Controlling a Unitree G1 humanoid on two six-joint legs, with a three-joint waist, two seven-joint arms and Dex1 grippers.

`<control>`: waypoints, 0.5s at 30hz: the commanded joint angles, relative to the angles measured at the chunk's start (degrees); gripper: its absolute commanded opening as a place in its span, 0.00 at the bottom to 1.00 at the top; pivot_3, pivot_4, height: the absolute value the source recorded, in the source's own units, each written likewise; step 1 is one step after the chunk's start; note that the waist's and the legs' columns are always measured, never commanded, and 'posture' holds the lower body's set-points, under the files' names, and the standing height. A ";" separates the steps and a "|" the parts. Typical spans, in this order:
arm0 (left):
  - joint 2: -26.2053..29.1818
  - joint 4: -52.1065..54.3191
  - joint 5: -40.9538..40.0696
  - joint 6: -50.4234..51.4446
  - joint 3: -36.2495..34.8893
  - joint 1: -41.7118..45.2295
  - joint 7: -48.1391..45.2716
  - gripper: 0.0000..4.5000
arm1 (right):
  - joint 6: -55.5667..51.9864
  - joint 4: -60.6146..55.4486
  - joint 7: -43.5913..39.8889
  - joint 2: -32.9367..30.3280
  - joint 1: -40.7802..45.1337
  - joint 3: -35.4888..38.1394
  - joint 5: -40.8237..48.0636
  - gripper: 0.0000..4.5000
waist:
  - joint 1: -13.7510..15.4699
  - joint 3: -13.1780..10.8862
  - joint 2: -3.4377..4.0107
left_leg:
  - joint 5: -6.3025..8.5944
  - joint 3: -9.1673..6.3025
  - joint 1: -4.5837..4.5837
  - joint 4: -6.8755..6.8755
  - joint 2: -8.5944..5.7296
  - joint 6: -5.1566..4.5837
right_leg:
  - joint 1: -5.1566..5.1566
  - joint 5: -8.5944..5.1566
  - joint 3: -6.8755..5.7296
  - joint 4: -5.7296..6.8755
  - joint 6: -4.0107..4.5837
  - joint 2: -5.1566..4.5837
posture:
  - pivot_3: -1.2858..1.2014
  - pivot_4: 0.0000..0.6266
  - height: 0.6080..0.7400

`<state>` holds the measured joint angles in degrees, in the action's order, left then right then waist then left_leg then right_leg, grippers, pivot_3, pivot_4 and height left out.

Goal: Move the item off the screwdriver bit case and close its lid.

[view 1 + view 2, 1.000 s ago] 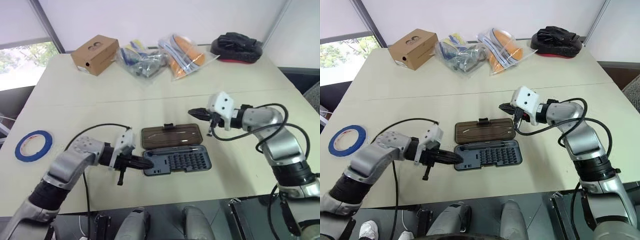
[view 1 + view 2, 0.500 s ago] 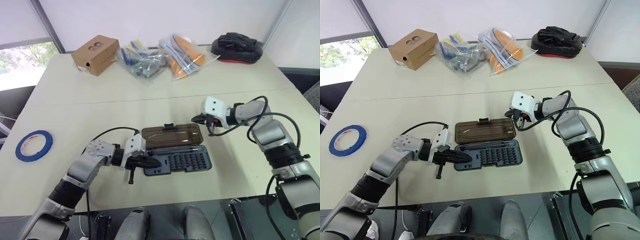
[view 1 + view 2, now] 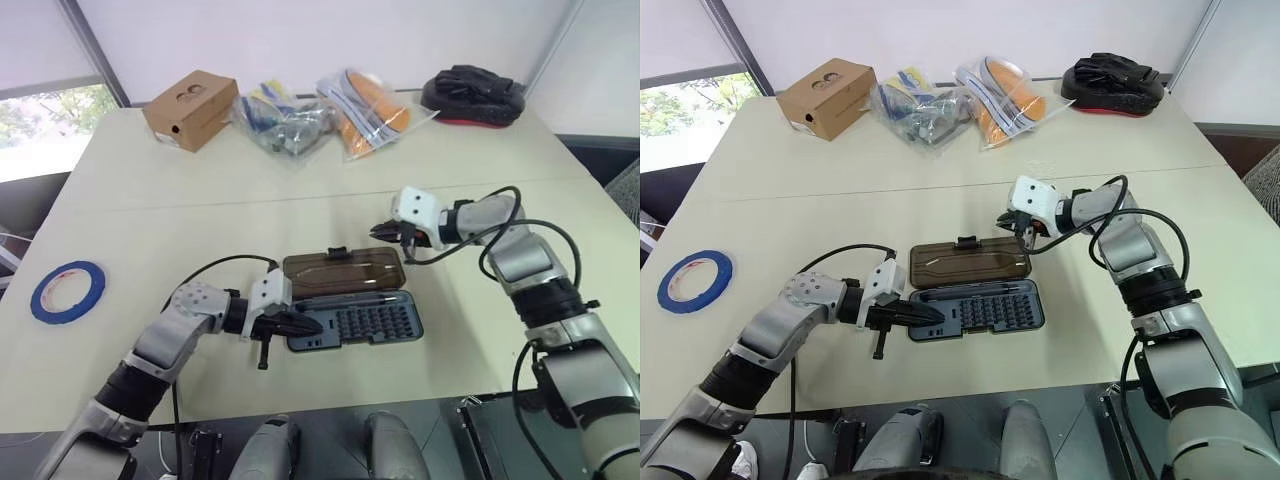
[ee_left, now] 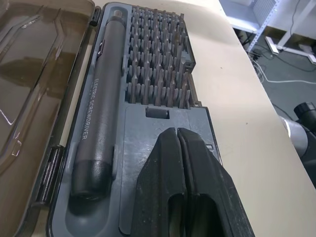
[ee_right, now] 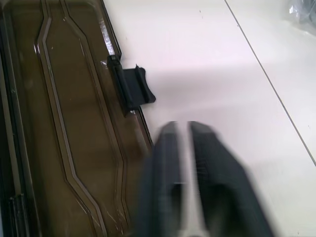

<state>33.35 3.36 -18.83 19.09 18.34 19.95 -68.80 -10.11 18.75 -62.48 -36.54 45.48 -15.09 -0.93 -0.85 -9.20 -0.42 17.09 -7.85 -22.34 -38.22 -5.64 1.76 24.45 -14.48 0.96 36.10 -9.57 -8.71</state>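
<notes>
So the surface is a pale beige table (image 3: 150,210) with a seam line running across it, white walls behind and a window off to the robot's left. The screwdriver bit case (image 3: 355,322) lies open near the front edge, grey tray toward the robot, and the lid (image 3: 343,271) is folded flat on the table just behind it. An electric screwdriver (image 4: 95,126) sits in the tray's slot next to the rows of bits.

The left gripper (image 3: 308,324) is clenched tight, tips resting over the left end of the tray. The right gripper (image 3: 381,232) hovers just past the lid's far right corner, near the black catch (image 5: 134,87), fingers a little apart with nothing between them.

At the back of the table: a cardboard box (image 3: 190,108), two plastic bags (image 3: 325,120) of stuff, and a black glove-like thing (image 3: 474,93). A blue tape roll (image 3: 67,290) sits far left. All of it's well away from the case.
</notes>
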 commanded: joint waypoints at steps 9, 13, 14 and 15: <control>0.23 -1.84 2.08 1.25 1.03 -0.63 0.52 0.00 | 2.08 4.35 0.06 3.01 3.16 -0.80 -1.78 0.99 | -0.12 0.00 0.00 | -0.01 0.00 0.00 0.00 0.00 0.01 | 0.00 0.00 0.00 0.01 0.00 0.01 | 0.52 0.24 1.00; 0.21 -1.66 2.11 1.28 0.94 -0.69 0.73 0.00 | 2.89 13.60 0.89 6.08 6.53 -0.89 -2.44 0.99 | -0.17 0.00 0.00 | -0.01 0.00 0.01 0.00 0.00 0.02 | 0.00 0.00 0.00 0.01 0.01 0.01 | 0.52 0.24 1.00; 0.24 -1.53 2.15 1.25 0.93 -0.77 0.82 0.00 | 4.13 16.09 0.76 6.57 7.30 -1.28 -2.99 0.99 | -0.14 0.00 0.00 | -0.01 -0.01 0.01 0.00 0.00 0.02 | 0.00 0.00 0.00 0.02 0.01 0.01 | 0.52 0.24 1.00; 0.27 -1.41 2.20 1.21 0.91 -0.85 0.92 0.00 | 5.21 18.15 0.58 6.88 7.95 -1.71 -3.66 0.99 | -0.11 0.00 0.00 | -0.02 -0.02 0.01 0.00 0.01 0.03 | 0.00 0.00 0.00 0.02 0.01 0.01 | 0.52 0.24 1.00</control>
<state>33.15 3.33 -18.83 19.31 18.41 20.13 -68.62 -7.40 34.46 -61.91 -29.97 51.32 -16.70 -3.73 -0.96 -9.20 -0.41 17.08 -7.87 -22.33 -38.21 -5.64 1.79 24.45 -14.47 0.95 36.12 -9.57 -8.70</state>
